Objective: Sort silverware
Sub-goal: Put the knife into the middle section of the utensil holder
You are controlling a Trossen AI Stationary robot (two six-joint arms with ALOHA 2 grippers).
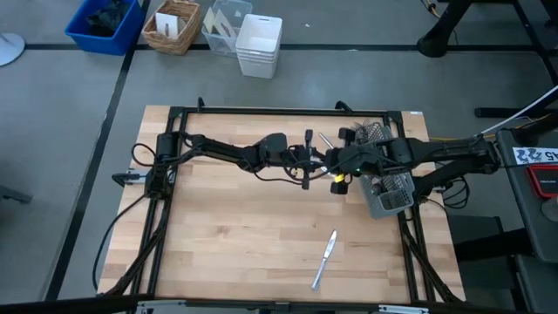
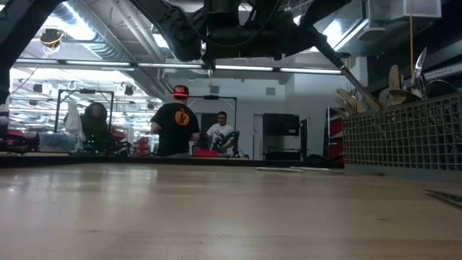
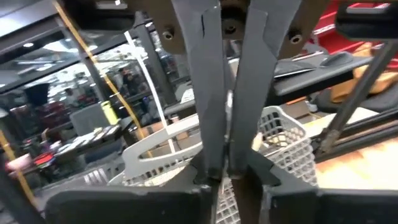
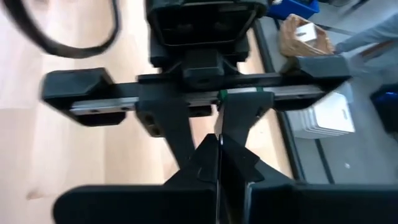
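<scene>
High view: both tools meet above the counter's far middle, left tool [image 1: 312, 160] and right tool [image 1: 336, 166] each pinched on 1 utensil [image 1: 323, 140] between them, beside the mesh caddy [image 1: 388, 187] at the right edge. A knife [image 1: 324, 259] lies near the front edge.

One knife [image 1: 324, 259] and other utensils lie on the table [image 1: 227, 235]; one caddy [image 1: 388, 187]; two arms.

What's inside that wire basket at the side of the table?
The wire-mesh caddy holds upright cutlery handles poking above its rim. How many pieces, and which kinds, cannot be told: the right arm and mesh cover them.
</scene>
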